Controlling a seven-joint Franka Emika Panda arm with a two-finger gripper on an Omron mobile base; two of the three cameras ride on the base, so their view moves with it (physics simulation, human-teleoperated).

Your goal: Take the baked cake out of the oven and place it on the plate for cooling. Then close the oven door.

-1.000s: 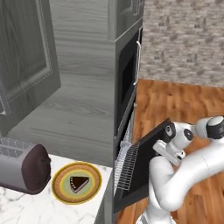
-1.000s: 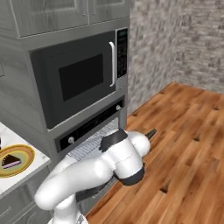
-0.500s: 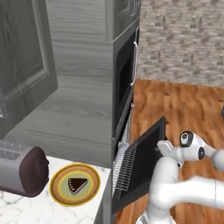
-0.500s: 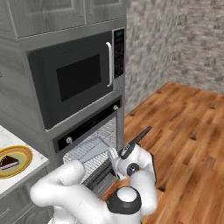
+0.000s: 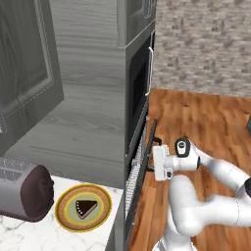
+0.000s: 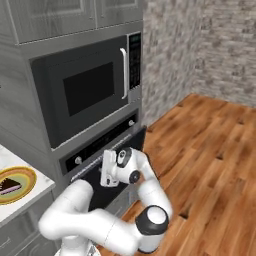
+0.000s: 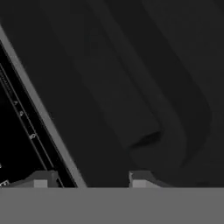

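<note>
The baked cake [image 5: 87,208] lay on the plate [image 5: 63,214], which sat on the white marble table [image 5: 29,238] just beside a dark toaster [image 5: 27,193]; so the carrying part of the job looked finished, and the cake rested there to cool, well apart from the oven [image 6: 100,150]; the oven door [image 5: 142,171] stood nearly upright, with a narrow gap left at its top edge and a wire rack [image 5: 131,182] showing at the opening, so it was not yet shut; the tool [image 5: 158,164] was pressed flat against the outer face of the door, seemingly to push it home rather than to grip anything; in the hand view its two grey fingertips [image 7: 39,178] rose at the bottom edge with a clear gap between them and nothing caught in it, so the tool was partly open and empty; the dark shapes ahead of it were probably the door's window and bar handle, though the view was too murky to be sure; above the oven sat the microwave [image 6: 85,87], untouched.
</note>
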